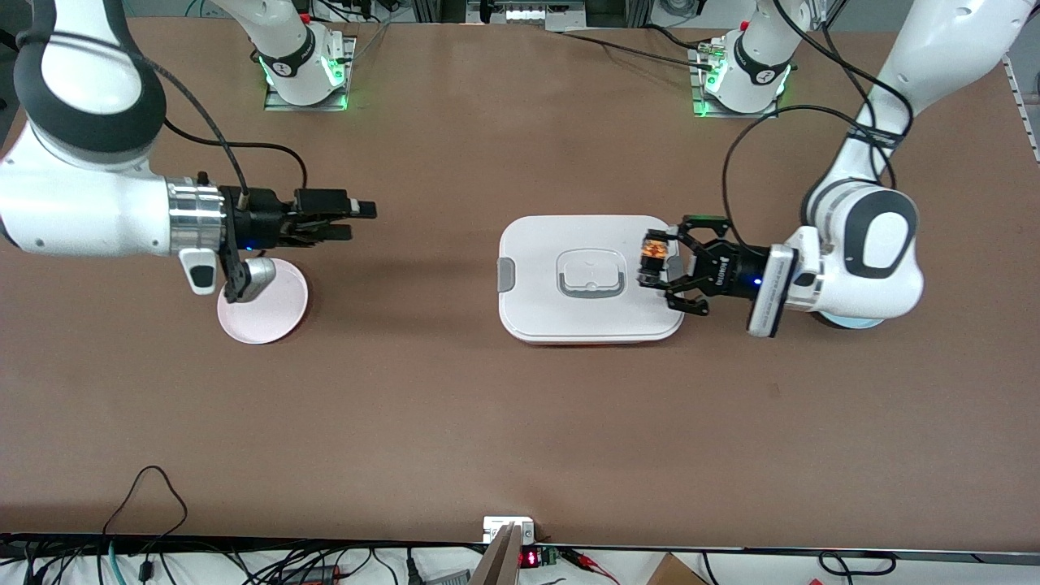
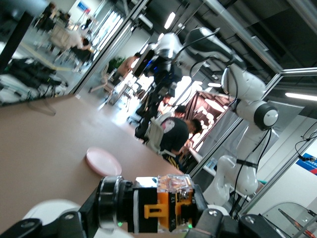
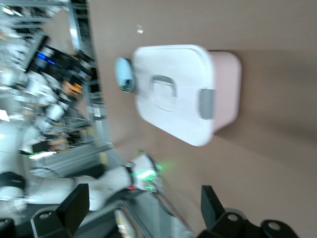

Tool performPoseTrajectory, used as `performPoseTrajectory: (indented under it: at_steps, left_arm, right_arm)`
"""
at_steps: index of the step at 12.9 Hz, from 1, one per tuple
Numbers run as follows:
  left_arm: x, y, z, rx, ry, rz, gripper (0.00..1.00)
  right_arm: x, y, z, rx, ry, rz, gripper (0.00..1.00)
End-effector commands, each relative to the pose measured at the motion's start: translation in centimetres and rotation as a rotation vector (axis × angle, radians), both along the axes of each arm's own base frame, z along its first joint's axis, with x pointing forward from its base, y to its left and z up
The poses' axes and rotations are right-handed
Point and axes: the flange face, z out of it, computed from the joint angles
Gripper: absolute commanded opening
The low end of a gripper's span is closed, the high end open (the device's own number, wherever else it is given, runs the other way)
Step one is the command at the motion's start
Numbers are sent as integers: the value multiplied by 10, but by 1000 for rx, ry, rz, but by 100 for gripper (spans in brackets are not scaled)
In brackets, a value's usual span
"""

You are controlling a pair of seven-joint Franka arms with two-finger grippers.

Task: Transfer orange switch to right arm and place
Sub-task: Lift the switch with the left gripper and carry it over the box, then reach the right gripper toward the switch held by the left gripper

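Note:
The orange switch (image 1: 652, 253), a small black part with an orange cap, is up in the air over the edge of the white lidded box (image 1: 536, 244) at the left arm's end. My left gripper (image 1: 655, 266) is shut on it. In the left wrist view the orange switch (image 2: 158, 203) fills the space between the claw fingers of the left gripper (image 2: 158, 220). My right gripper (image 1: 363, 221) hangs open and holds nothing, over the table beside the pink plate (image 1: 272, 313). In the right wrist view the right gripper (image 3: 143, 206) shows its two fingers wide apart.
The white lidded box (image 3: 173, 94) has a grey handle and side clips. A light blue plate (image 1: 849, 322) lies under the left arm's wrist. The pink plate (image 2: 103, 161) sits toward the right arm's end. Cables run along the table's front edge.

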Motion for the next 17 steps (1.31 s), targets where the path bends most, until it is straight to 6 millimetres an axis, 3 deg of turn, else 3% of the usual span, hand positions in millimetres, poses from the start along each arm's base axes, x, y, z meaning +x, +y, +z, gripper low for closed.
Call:
performPoseTrajectory:
  at_steps: [1,4,7,10,17]
  left_arm:
    - [0,-57,-11,-112,-132,73,46]
    - [-9,-95,-14,-152,-126,113,46]
    - [-17,-121,-12,-182,-92,140,47]
    - [-19,-125,-12,-184,-91,135,47]
    - [-20,-127,-11,-186,-90,133,47]
  right_arm:
    - [9,36,-9,114,72,-84,100]
    - [6,78,-23,189,157,-193,100]
    - [-2,106,-38,244,208,-280,100]
    - [-11,139,-48,257,238,-342,100]
    - [-26,175,-48,280,273,-413,100]
